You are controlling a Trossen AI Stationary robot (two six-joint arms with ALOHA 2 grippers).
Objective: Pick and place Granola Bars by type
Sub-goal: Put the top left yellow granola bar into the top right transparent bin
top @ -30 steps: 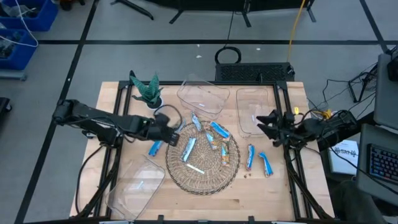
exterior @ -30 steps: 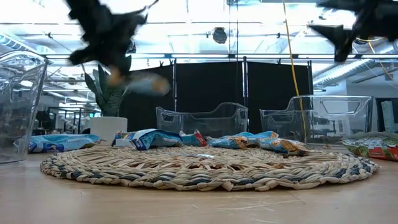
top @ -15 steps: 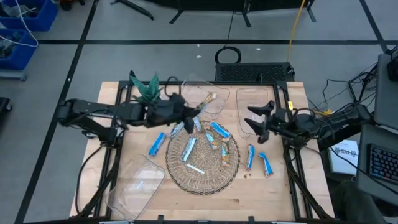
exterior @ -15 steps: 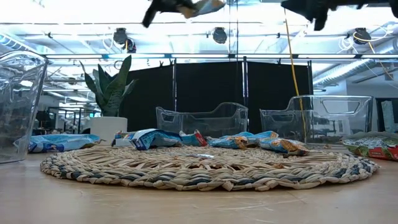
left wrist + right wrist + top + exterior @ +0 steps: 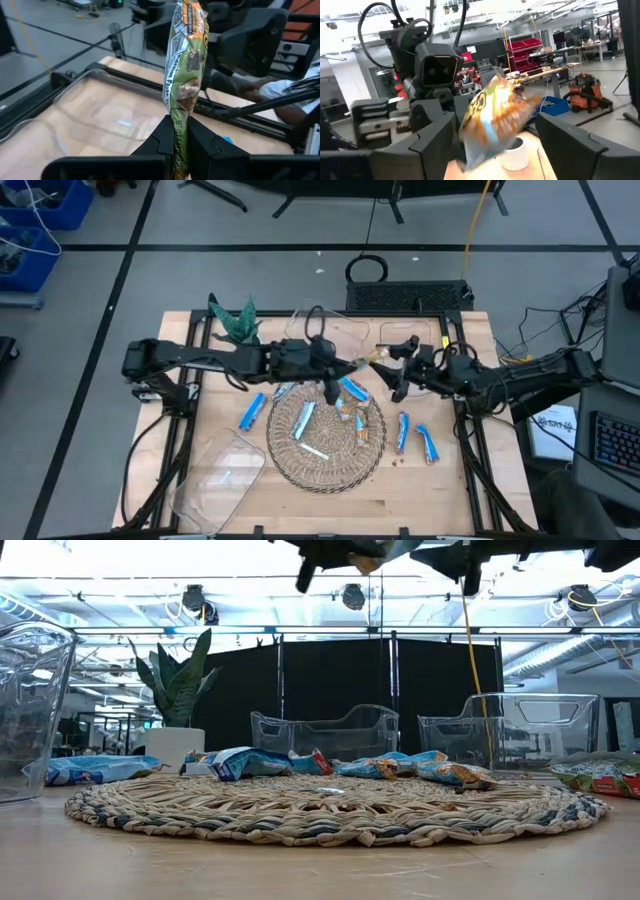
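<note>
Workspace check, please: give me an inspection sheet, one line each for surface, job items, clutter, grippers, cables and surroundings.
Surface: wooden table with a round woven mat.
Job's things: green granola bar held in the air; blue bars lie on and beside the mat.
Clutter: potted plant, clear bins, thin white stick.
Grippers: left gripper shut on the green bar's lower end above the mat; right gripper open, facing that bar.
Cables: black cables by the table's right side.
Surroundings: dark partitions behind the table.
</note>
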